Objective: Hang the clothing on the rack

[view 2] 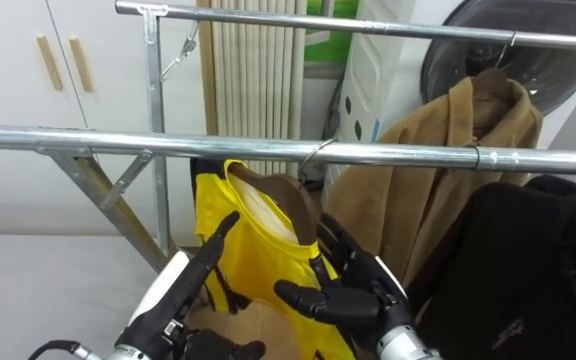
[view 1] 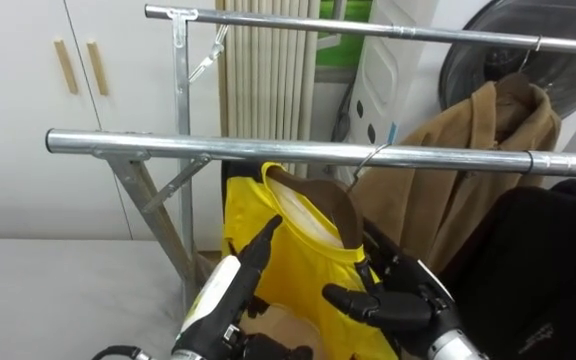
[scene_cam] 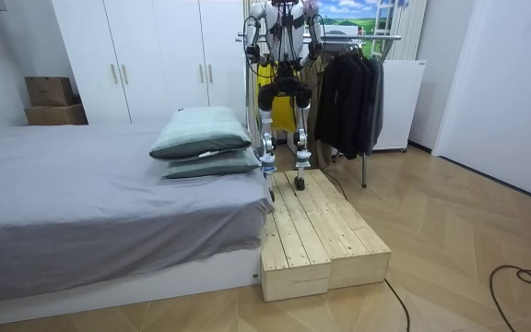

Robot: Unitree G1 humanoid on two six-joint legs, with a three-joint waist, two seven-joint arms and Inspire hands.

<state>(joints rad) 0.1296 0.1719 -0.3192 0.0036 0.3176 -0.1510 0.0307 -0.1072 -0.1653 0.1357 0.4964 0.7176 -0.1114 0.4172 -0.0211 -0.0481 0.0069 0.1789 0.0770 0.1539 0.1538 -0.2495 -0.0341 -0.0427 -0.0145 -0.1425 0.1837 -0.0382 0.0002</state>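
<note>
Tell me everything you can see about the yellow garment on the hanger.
The yellow garment is bright, smooth-looking cloth with a pale inner neckline, draped on a brown hanger whose wire hook reaches the near metal rail. It hangs tilted, left of a tan coat. The left hand lays straight fingers on its front; the right hand is open at its shoulder.

The clothes rail (view 1: 298, 150) is of bare metal, smooth and shiny (the look is grey, galvanised). The yellow garment (view 1: 308, 272) is thin, smooth cloth with a slight sheen. The tan coat (view 1: 468, 170) is thick matt cloth, a little fuzzy; the black jacket (view 1: 538, 270) is matt cloth too. The wardrobe handles (view 1: 65, 66) are pale wood, the platform (scene_cam: 316, 231) raw wooden planks
</note>
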